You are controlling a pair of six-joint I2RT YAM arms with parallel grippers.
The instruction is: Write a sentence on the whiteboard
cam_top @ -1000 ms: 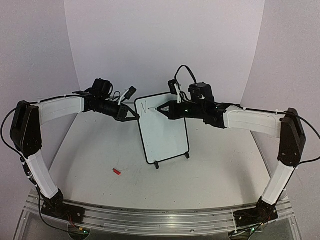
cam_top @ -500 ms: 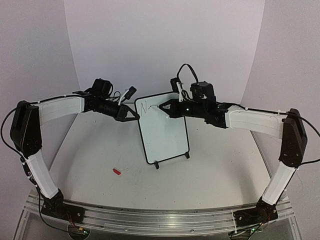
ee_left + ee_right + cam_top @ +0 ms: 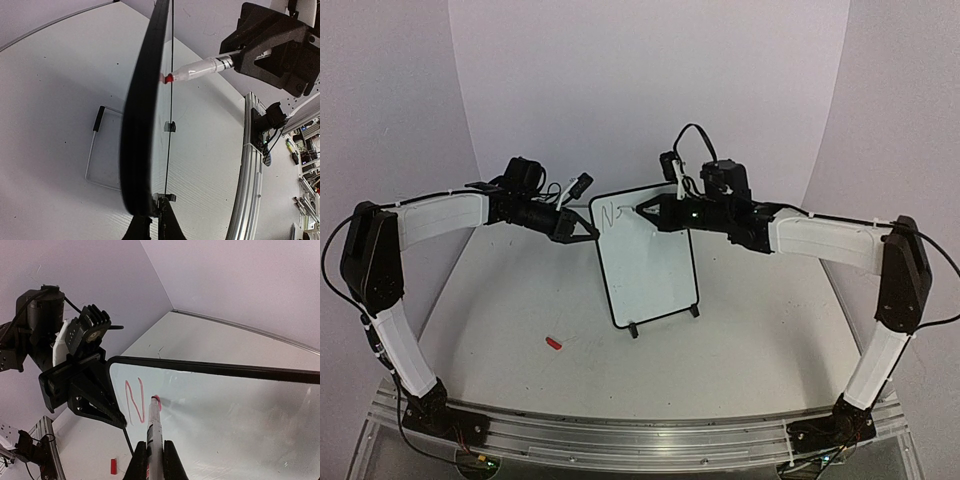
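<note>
The whiteboard [image 3: 650, 262] stands upright on its two feet at mid table. It bears a thin "N" [image 3: 607, 213], the start of the sentence, which looks red in the right wrist view [image 3: 136, 401]. My left gripper [image 3: 588, 229] is shut on the board's top left edge; the left wrist view shows the frame [image 3: 142, 115] edge-on between the jaws. My right gripper [image 3: 655, 213] is shut on a marker [image 3: 154, 435]. Its red tip [image 3: 155, 400] touches the board just right of the "N", and shows in the left wrist view [image 3: 169, 78].
A small red marker cap [image 3: 554, 343] lies on the table left of the board, and also shows in the right wrist view [image 3: 113, 466]. A metal rail [image 3: 640, 428] runs along the near edge. Walls close in the back and sides.
The right gripper has shifted the marker tip slightly up on the board, and a short new stroke shows right of the "N". The left arm and the board have not moved.
</note>
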